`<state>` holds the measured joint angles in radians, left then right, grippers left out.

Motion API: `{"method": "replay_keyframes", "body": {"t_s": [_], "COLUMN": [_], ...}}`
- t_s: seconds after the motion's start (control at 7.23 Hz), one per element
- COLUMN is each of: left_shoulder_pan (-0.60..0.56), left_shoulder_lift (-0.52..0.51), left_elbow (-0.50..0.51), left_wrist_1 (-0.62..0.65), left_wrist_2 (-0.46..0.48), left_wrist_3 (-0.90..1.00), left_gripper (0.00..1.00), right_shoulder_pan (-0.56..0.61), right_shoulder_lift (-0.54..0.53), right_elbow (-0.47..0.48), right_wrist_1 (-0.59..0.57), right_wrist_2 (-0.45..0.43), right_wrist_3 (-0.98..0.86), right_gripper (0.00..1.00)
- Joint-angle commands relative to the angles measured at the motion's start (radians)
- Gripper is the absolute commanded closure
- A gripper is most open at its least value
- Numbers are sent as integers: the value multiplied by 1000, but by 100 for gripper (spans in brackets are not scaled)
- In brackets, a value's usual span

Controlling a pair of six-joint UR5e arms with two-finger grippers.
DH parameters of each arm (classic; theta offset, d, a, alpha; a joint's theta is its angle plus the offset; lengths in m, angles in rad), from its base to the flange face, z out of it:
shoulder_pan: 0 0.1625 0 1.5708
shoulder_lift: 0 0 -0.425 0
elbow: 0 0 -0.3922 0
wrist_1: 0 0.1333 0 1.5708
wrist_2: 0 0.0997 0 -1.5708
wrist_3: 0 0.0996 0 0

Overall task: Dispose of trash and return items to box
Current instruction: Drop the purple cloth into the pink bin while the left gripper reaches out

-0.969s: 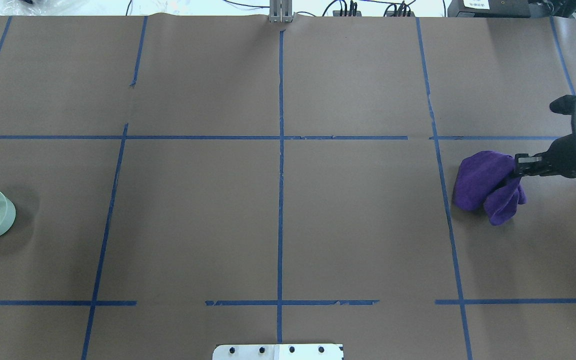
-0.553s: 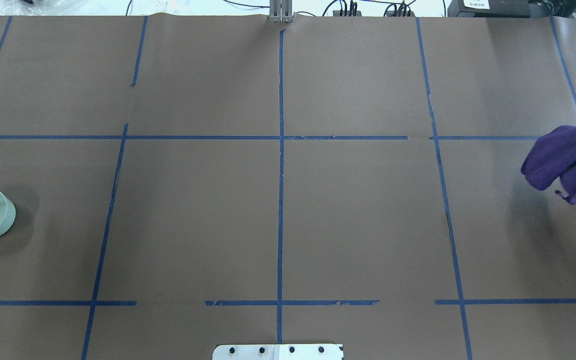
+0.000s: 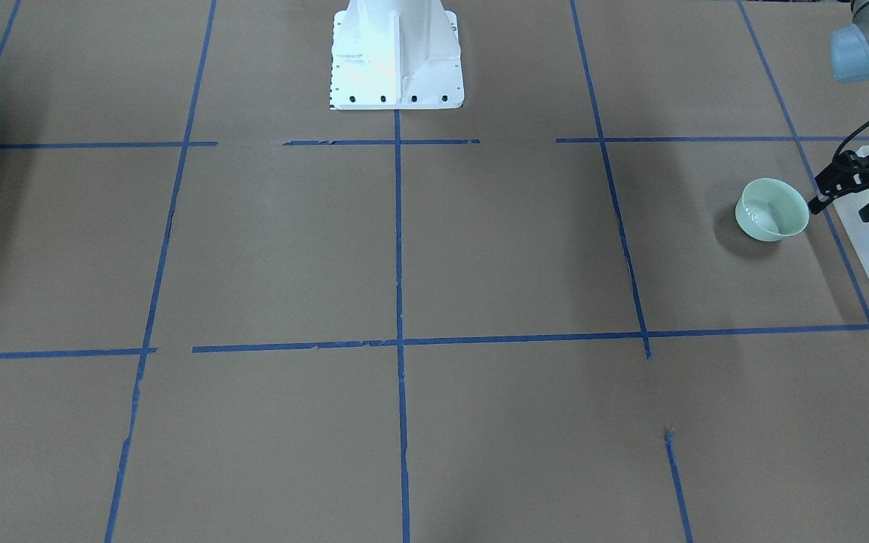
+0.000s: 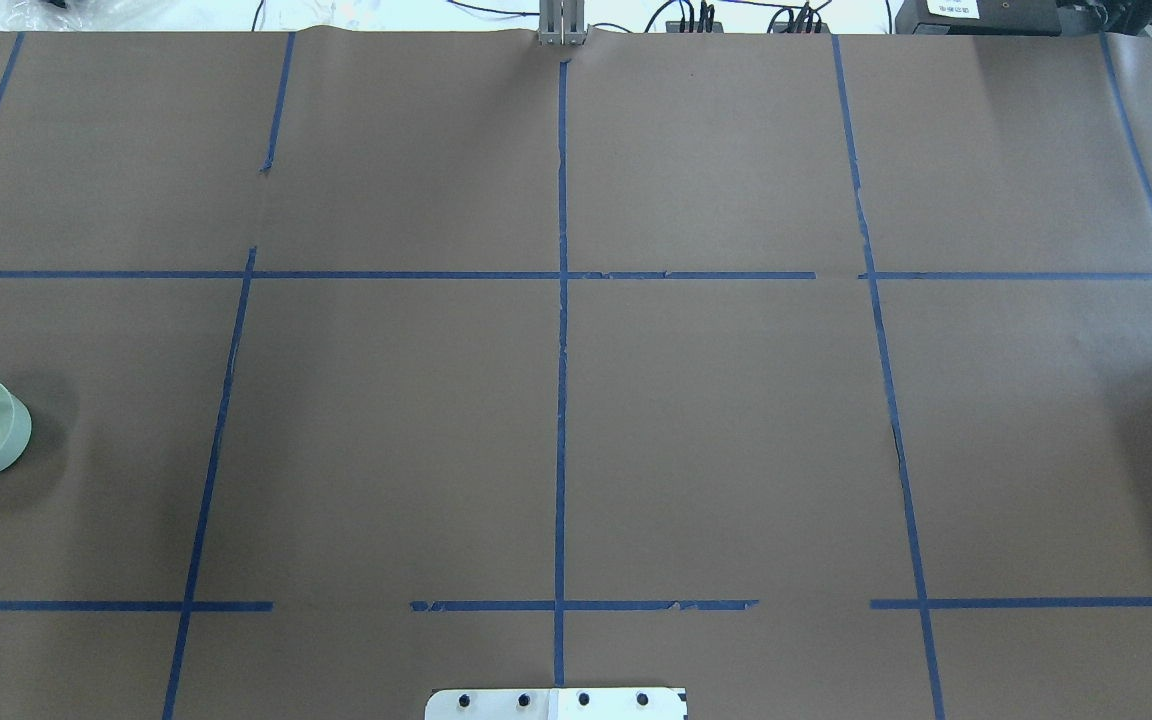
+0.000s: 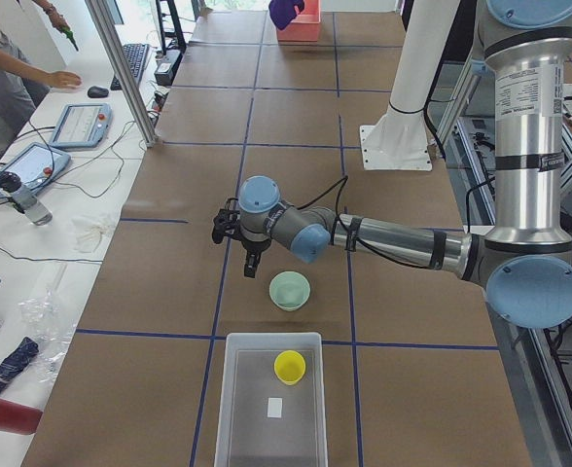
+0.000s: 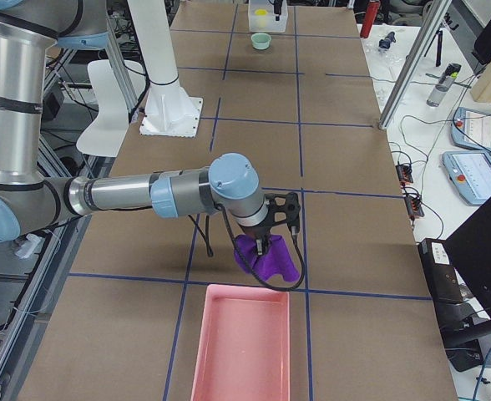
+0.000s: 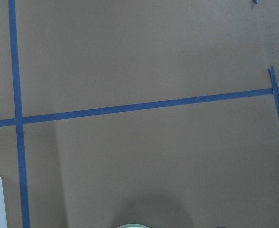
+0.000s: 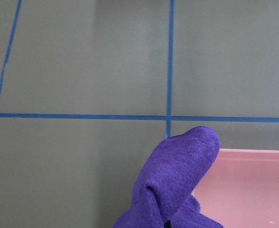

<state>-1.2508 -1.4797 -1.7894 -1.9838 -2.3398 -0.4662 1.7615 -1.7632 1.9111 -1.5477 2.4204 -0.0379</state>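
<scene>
The glossy mint-green bowl (image 5: 290,290) stands upright, mouth up, on the brown paper just outside one end wall of the translucent frosted-white box (image 5: 252,399), not touching it; the small yellow cup (image 5: 289,366) stands upright inside the box near that wall

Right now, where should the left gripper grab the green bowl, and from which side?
Pinch the wall of the green bowl at the rim, coming straight down from above, one finger inside, one outside. It stands upright, mouth open, and looks too wide to straddle. The left gripper is open beside it.
</scene>
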Motion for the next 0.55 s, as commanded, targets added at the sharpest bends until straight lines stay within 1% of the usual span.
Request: {"method": "replay_keyframes", "body": {"t_s": [0.0, 0.28, 0.42], "left_shoulder_pan": [8, 17, 39], "left_shoulder_lift": [-1, 5, 10], "left_elbow": [1, 1, 1], "left_wrist_1": [0, 10, 10], "left_wrist_2": [2, 36, 43], "left_wrist_3": [0, -26, -90], "left_gripper": [12, 12, 12], "right_shoulder_pan": [107, 108, 108], "right_shoulder_lift": [31, 34, 27], "right_elbow": [-105, -235, -253], "right_wrist_1": [-115, -103, -100], "right_wrist_2": [-133, -156, -184], "right_wrist_3": [-341, -439, -445], "right_gripper": [100, 100, 100]}}
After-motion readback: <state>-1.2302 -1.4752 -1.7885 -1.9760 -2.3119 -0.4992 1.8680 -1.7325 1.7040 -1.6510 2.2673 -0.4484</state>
